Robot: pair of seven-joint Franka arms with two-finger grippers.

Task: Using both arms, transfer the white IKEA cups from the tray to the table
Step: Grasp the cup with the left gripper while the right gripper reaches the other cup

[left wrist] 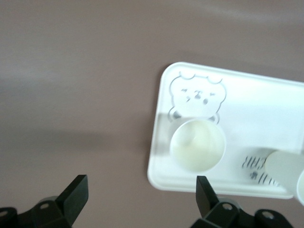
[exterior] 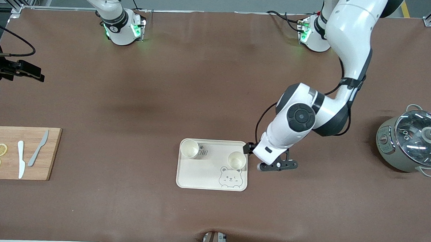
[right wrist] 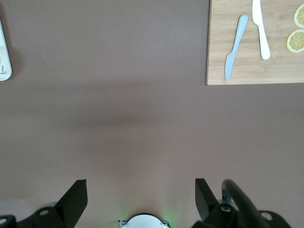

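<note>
Two white IKEA cups stand upright on the cream bear tray: one in the corner toward the right arm's end, one above the bear drawing. My left gripper is open and empty, well above bare table just beside the tray, toward the left arm's end. The left wrist view shows that gripper open, with the nearer cup on the tray and the other cup at the picture's edge. My right gripper is open and empty, waiting high over bare table.
A wooden cutting board with two lemon slices and two knives lies at the right arm's end; it also shows in the right wrist view. A grey pot with a glass lid stands at the left arm's end.
</note>
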